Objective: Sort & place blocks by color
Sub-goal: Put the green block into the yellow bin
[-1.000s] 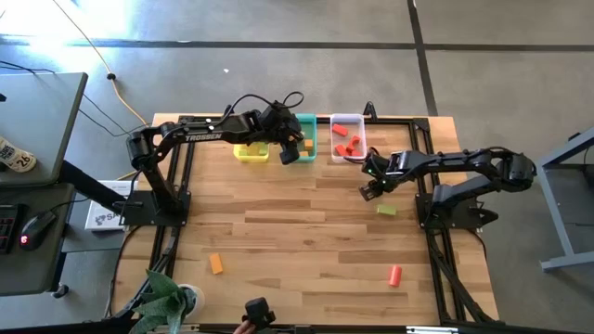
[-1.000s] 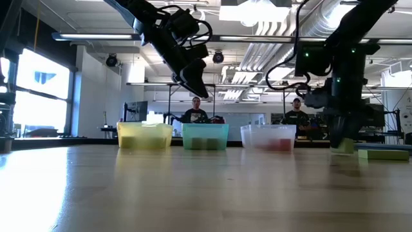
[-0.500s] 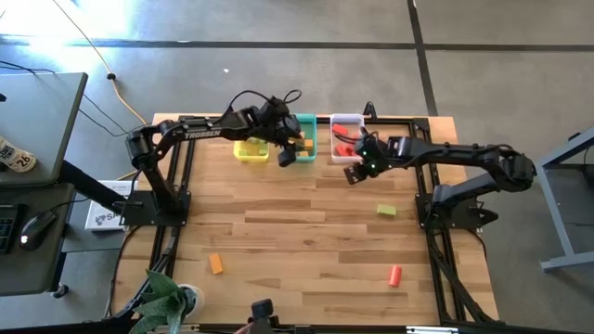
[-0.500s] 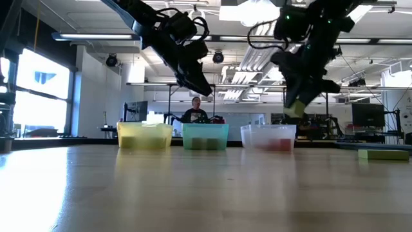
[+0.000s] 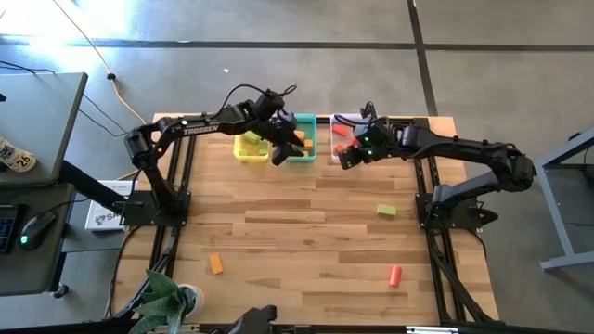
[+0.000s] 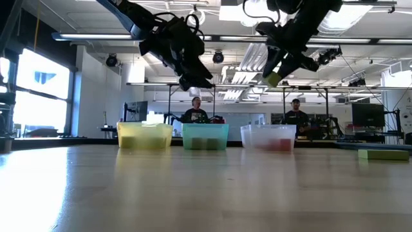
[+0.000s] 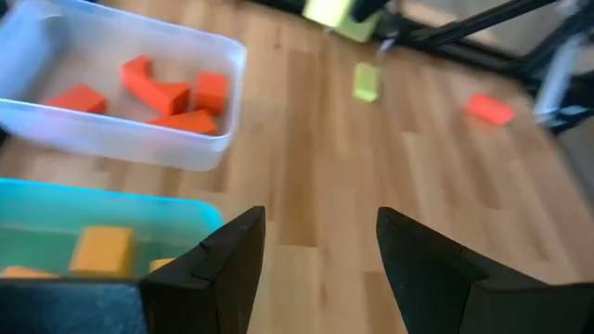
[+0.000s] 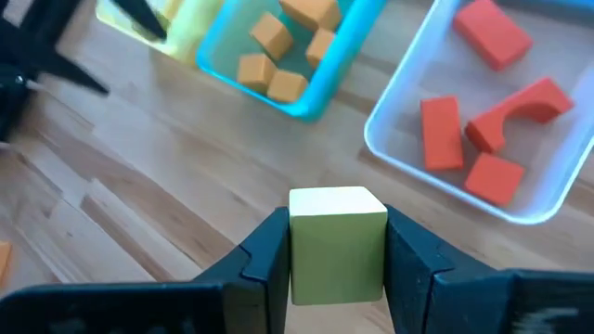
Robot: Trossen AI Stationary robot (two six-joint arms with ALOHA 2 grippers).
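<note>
Above the clear bin (image 5: 347, 122), the right gripper (image 5: 345, 158), its fingers pinching a light green block (image 8: 338, 243), has travelled up-table from the bare wood toward the bins, while the left gripper (image 5: 281, 148) stays spread-fingered, empty, over the teal bin (image 5: 304, 120).

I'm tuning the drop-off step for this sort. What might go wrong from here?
The right hand holds a light green block near the clear bin of red blocks; releasing now risks missorting. The yellow bin lies beyond the teal bin, where the open left hand hovers, so the arms may collide.
</note>
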